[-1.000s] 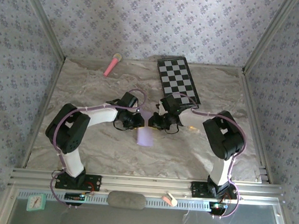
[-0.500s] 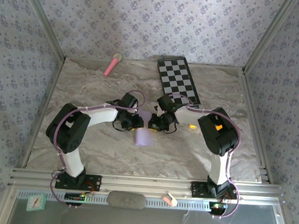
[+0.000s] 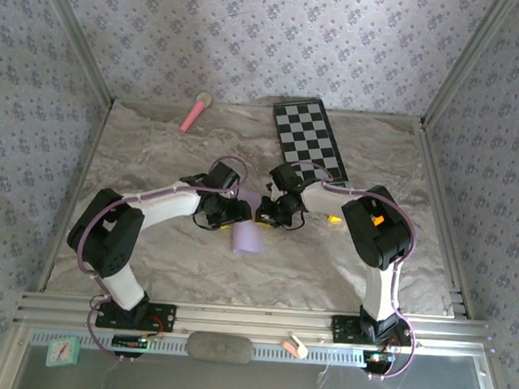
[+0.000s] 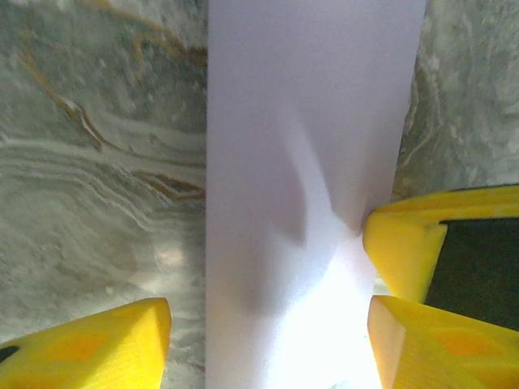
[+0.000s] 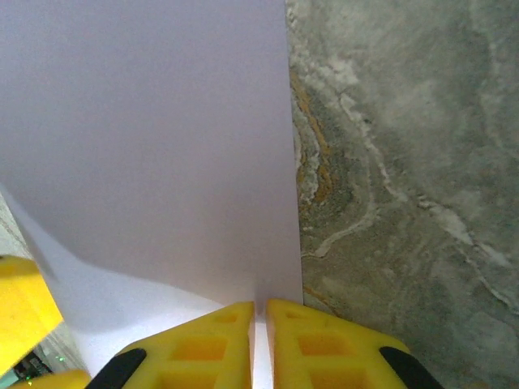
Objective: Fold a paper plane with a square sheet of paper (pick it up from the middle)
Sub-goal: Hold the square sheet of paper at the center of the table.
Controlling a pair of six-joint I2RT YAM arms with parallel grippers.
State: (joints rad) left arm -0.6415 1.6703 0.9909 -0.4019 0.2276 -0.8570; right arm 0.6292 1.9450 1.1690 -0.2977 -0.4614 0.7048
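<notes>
The square sheet of paper is pale lilac and folded into a narrow strip. It lies on the table's middle between both grippers. My right gripper is shut on the strip's edge; in the right wrist view its yellow fingers pinch the paper. My left gripper is open: in the left wrist view its jaws stand wide to either side of the paper, and the left finger is clear of it. A yellow finger of the right gripper presses the strip's right edge there.
A black-and-white checkered board lies at the back right, just behind the right arm. A pink microphone-like stick lies at the back left. Patterned walls and metal posts close in the marbled table; a rail runs along the near edge.
My left gripper's jaws have opened and let go of the paper. The left arm's elbow has swung left and lower. The right gripper stays shut on the paper.
</notes>
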